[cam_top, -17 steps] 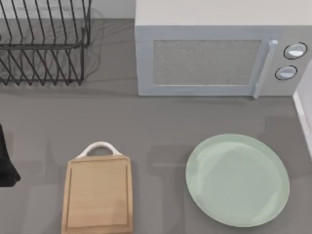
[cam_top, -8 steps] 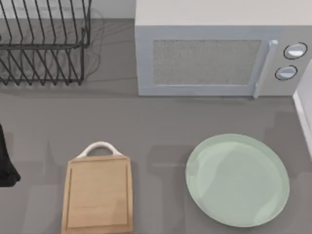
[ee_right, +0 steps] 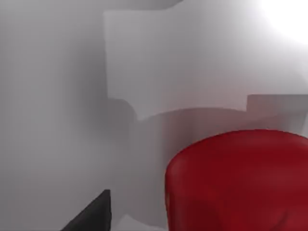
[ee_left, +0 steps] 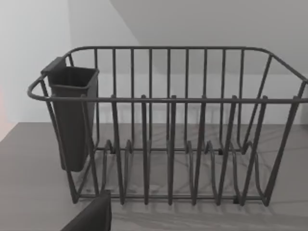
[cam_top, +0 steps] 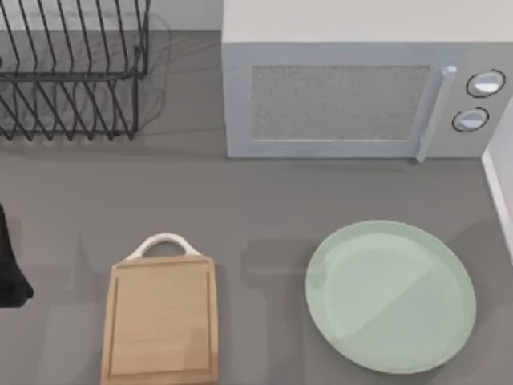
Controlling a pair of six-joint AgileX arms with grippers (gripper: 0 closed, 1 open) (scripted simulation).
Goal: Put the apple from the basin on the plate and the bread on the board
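Right wrist view: apple (ee_right: pixel 238 180) close beside right pincer's dark finger (ee_right: pixel 91 214).

Legible text, labels, brands, numbers, signs: none that I can read. Microwave (cam_top: pixel 361 88), far side of the desk: two round knobs (cam_top: pixel 478 100) on its right panel, no markings I can make out. Board (cam_top: pixel 160 317), plate (cam_top: pixel 390 297), dish rack (ee_left: pixel 168 125), apple (ee_right: pixel 238 180): all plain, unlettered surfaces.
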